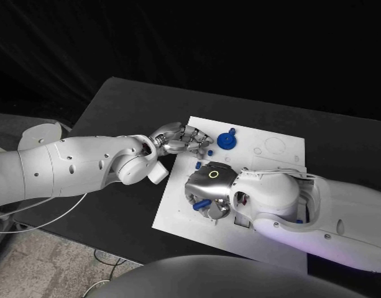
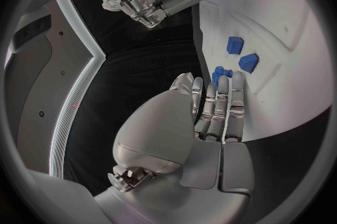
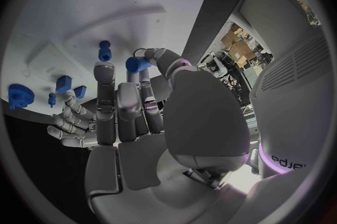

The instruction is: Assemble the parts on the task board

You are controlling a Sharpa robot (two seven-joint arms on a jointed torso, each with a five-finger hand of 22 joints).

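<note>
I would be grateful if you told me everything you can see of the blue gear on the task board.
The blue gear is a small toothed wheel, apparently plastic, with a raised knob in its middle. It sits on the white task board, near the board's far edge, past the left robot hand; whether it lies loose or sits on a peg cannot be told. Nothing grips it: the left robot hand's fingertips reach toward smaller blue parts nearby.

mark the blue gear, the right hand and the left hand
blue gear point(image 1: 229, 140), head view, centre of its toothed disc
right hand point(image 3: 133, 109), right wrist view, middle of the fingers
left hand point(image 2: 210, 114), left wrist view, middle of the fingers
</note>
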